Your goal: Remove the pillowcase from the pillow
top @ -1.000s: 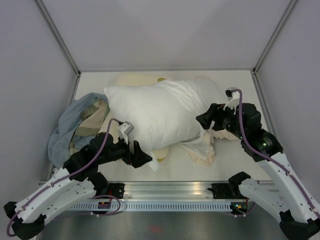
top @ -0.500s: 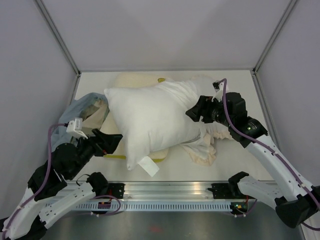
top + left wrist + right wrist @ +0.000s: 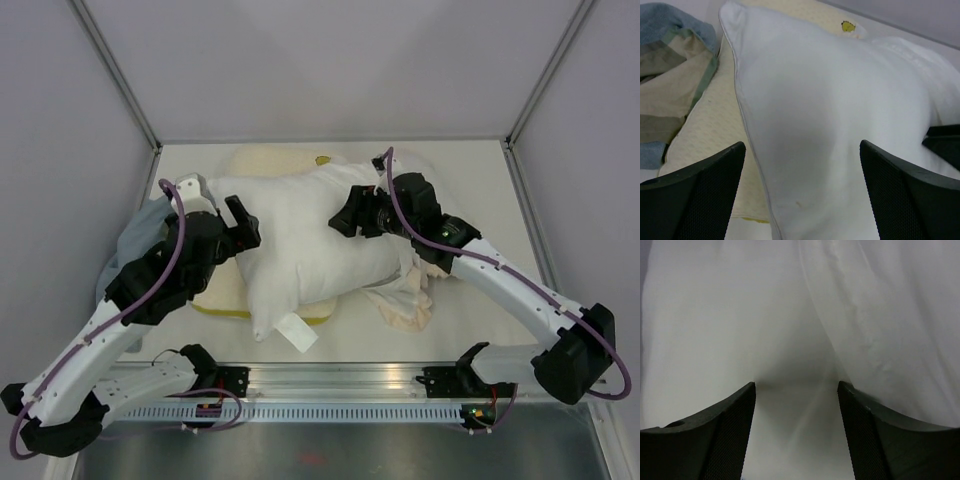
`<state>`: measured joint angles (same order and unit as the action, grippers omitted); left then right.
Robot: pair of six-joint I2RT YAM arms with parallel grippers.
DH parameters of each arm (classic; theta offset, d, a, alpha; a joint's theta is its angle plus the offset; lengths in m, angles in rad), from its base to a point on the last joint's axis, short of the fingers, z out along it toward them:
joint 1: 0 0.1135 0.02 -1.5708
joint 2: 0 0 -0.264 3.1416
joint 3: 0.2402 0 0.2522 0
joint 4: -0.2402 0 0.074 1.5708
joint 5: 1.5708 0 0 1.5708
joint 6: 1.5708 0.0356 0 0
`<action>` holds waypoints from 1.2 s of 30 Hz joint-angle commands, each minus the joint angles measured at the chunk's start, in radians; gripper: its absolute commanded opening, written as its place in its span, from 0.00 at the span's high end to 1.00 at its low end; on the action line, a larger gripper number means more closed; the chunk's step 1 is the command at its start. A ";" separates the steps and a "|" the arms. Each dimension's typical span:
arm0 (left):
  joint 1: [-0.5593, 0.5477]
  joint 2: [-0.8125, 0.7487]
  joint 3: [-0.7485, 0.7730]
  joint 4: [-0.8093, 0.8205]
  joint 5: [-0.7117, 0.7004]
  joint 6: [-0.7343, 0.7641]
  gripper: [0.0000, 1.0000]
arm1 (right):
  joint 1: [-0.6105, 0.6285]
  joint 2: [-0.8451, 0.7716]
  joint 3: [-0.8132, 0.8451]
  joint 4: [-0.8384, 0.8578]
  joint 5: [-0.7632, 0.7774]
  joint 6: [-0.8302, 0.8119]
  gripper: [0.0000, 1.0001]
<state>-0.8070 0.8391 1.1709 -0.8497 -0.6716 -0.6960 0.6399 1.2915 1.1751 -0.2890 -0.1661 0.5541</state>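
The pillow (image 3: 310, 240) is smooth, matt white cloth with a thin piped seam. The cream-yellow pillow (image 3: 710, 135) under it has a dimpled weave. The striped cloth (image 3: 665, 75) at left looks soft and matt. The left gripper (image 3: 801, 150) has matt black fingers (image 3: 700, 195), finely mesh-textured.

Top external view: fixed camera high above and behind the arm bases. It looks down and forward over the whole table (image 3: 470, 175), far enough back to take in both arms and the side walls.

Left wrist view: camera mounted on the left arm, looking along the left gripper (image 3: 802, 145). It is close over the left end of the white pillow (image 3: 830, 125). Two dark fingers (image 3: 695, 195) fill the lower corners.

Right wrist view: camera on the right arm, looking along the right gripper (image 3: 796, 385). It is nearly against the pillow, and white fabric fills the frame.

Shared by all three: the pillow.

Shared by top and left wrist: the blue-grey and beige cloth (image 3: 670, 75) and the flat cream-yellow pillow (image 3: 715, 125).
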 commanded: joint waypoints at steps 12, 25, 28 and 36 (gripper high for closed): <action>0.313 0.020 -0.105 0.184 0.447 0.084 0.00 | 0.017 -0.397 -0.580 -0.045 0.137 0.066 0.26; 0.336 0.115 -0.157 0.470 0.656 0.168 0.00 | 0.018 -0.383 -0.554 -0.055 0.108 0.058 0.26; 0.347 0.135 -0.181 0.550 0.775 0.207 0.41 | 0.018 -0.402 -0.496 -0.102 0.120 0.040 0.25; 0.348 0.039 -0.318 0.751 1.058 0.237 0.98 | 0.017 -0.361 -0.171 -0.240 0.234 -0.066 0.24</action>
<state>-0.4442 0.9367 0.9051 -0.2329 0.1230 -0.4965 0.6582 0.9051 0.8631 -0.4877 -0.0025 0.5514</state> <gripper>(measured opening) 0.064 0.754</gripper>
